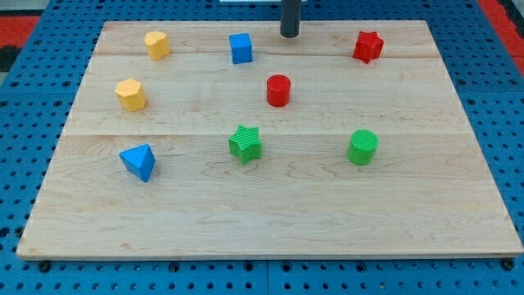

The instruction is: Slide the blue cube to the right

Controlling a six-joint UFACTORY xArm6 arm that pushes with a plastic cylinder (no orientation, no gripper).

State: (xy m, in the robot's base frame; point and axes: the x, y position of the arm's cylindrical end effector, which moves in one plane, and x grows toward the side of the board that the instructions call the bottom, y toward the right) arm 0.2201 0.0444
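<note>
The blue cube [241, 48] sits near the top of the wooden board [270, 221], left of centre. My tip [290, 35] is the lower end of a dark rod coming down from the view's top. It stands to the right of the blue cube and slightly above it in the view, a clear gap apart, not touching it.
A red cylinder [278, 90] lies below and right of the cube. A red star [368, 47] is at the top right. Two yellow blocks [156, 44] [131, 94] are at the left. A blue triangular block [138, 161], green star [246, 143] and green cylinder [362, 147] lie lower.
</note>
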